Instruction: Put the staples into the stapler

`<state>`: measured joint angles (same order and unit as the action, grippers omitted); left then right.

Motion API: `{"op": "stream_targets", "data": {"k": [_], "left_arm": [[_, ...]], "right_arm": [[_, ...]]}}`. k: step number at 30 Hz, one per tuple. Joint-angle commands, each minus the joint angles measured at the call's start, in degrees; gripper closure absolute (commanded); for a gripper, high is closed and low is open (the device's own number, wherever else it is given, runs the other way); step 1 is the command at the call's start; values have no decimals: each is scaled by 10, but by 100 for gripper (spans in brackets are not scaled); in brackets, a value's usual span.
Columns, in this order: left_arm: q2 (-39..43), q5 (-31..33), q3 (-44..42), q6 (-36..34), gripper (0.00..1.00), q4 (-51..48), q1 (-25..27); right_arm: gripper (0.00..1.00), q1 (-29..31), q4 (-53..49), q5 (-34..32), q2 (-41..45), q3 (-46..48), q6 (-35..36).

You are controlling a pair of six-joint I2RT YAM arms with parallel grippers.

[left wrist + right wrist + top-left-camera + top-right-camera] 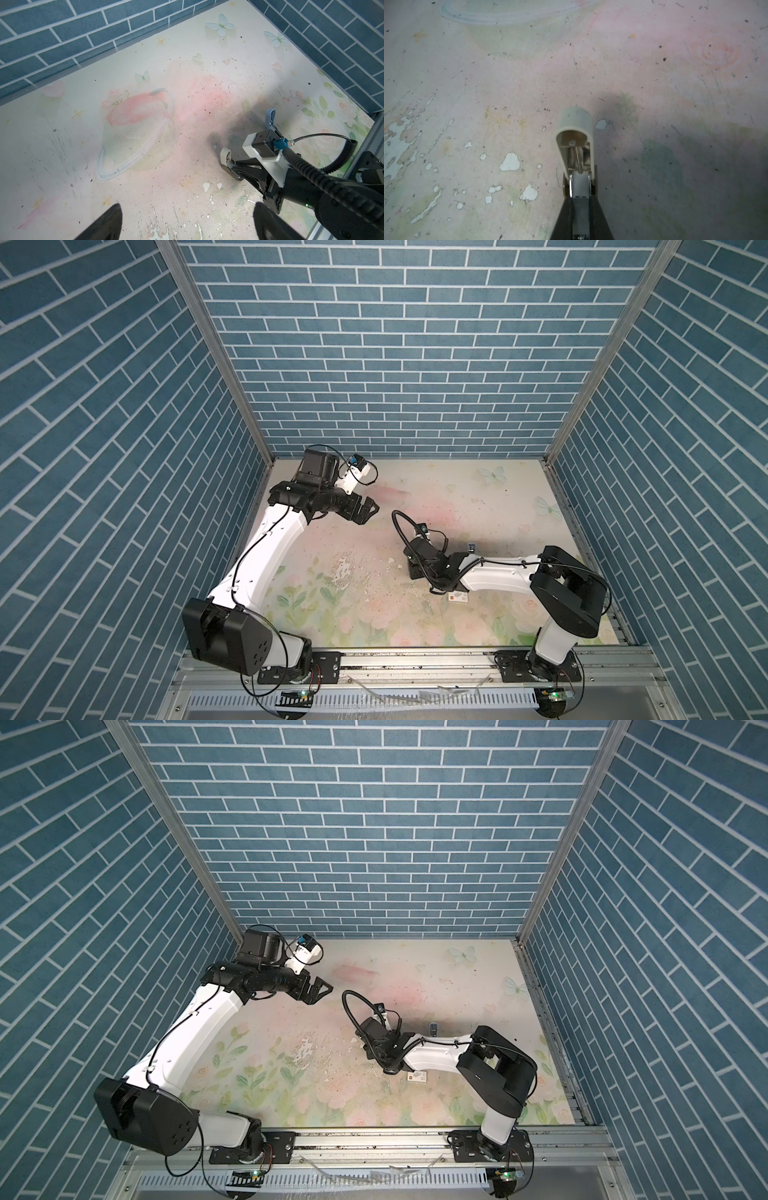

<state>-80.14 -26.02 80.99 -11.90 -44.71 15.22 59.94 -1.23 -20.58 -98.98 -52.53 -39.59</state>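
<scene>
My right gripper (580, 199) is shut on the stapler (575, 133). It grips the stapler's metal magazine, and the cream cover is swung up and open beyond the fingers. The left wrist view shows the same stapler (226, 158) low over the mat in that gripper (236, 166). A small cream box (457, 596) with a red mark lies by the right forearm, seen in both top views. The staples are too small to tell apart from it. My left gripper (368, 510) hangs open and empty at the back left, well apart from the stapler, with its fingertips (112, 218) spread wide.
A blue and metal thing (270, 115) stands upright on the mat just behind the right wrist camera, also visible in a top view (471, 547). The floral mat (374, 531) is scuffed, with chipped paint in the middle. Blue brick walls enclose three sides.
</scene>
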Motion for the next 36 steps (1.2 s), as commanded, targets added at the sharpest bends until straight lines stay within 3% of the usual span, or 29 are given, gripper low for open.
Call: {"op": "stream_targets", "data": {"k": [1,36], "left_arm": [[3,-7,-6,5,0,2,-5],[-1,-8,-5,6,0,3,-5]], "right_arm": [[88,-1,9,-1,5,4,-6],[88,0,11,-3,8,12,-11]]}}
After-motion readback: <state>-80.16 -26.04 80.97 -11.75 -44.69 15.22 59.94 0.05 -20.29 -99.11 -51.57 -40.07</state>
